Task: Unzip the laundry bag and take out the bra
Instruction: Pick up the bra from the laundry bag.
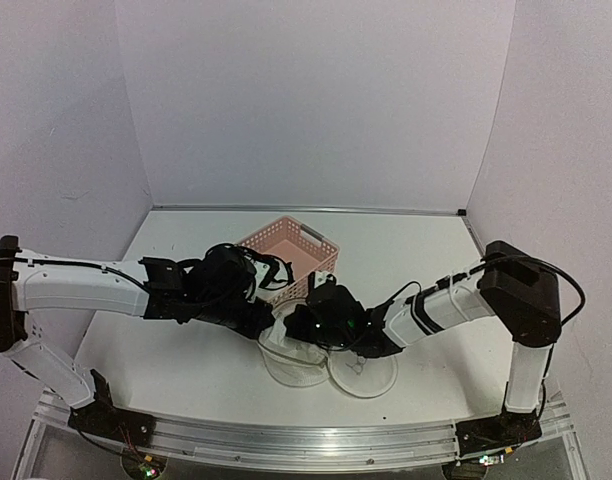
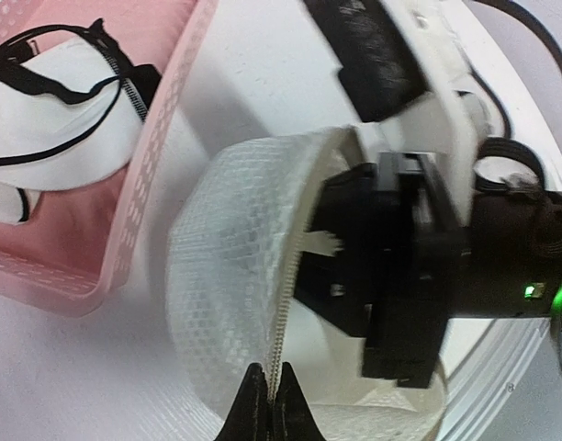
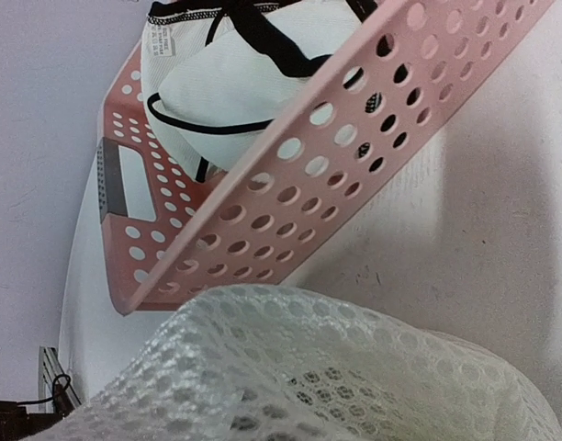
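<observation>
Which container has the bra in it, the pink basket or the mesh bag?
The pink slotted basket: the white bra with black straps lies inside it, beside the opened mesh laundry bag.

Lab test cell: white panel walls (image 1: pixel 316 100), aluminium rail (image 1: pixel 286 435).

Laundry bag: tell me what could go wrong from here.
1. The left fingers pinch only the thin zip rim of the laundry bag, so the mesh may slip out.
2. The right fingers sit close to the left ones at the same opening, and the two could bump.
3. The pink basket, which holds the bra, stands right beside the bag. A swinging arm might shove it.
</observation>
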`<control>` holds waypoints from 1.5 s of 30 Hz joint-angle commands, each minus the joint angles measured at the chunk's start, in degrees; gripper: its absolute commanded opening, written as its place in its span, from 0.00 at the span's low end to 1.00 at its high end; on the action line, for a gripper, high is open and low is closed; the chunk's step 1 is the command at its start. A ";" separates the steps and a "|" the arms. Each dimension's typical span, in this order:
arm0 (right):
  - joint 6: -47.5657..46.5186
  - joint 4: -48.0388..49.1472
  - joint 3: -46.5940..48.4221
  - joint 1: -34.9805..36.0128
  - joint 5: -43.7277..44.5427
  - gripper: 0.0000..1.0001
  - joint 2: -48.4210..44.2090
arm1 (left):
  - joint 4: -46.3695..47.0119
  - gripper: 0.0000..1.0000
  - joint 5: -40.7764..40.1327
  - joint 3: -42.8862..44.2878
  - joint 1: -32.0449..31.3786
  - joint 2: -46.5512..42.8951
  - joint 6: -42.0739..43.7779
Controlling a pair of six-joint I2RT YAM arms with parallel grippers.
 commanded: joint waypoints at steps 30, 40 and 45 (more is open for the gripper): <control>-11.21 19.51 -18.07 1.37 -14.51 0.00 -20.56 | 1.73 0.00 -9.29 2.14 -0.28 2.34 -5.29; -13.25 24.87 -20.77 1.62 -16.50 0.00 -27.15 | 1.39 0.00 -9.58 1.47 -0.29 3.03 -5.97; -15.28 24.29 -22.16 1.71 -13.75 0.00 -31.91 | 1.46 0.00 -9.54 0.97 -0.29 2.38 -6.17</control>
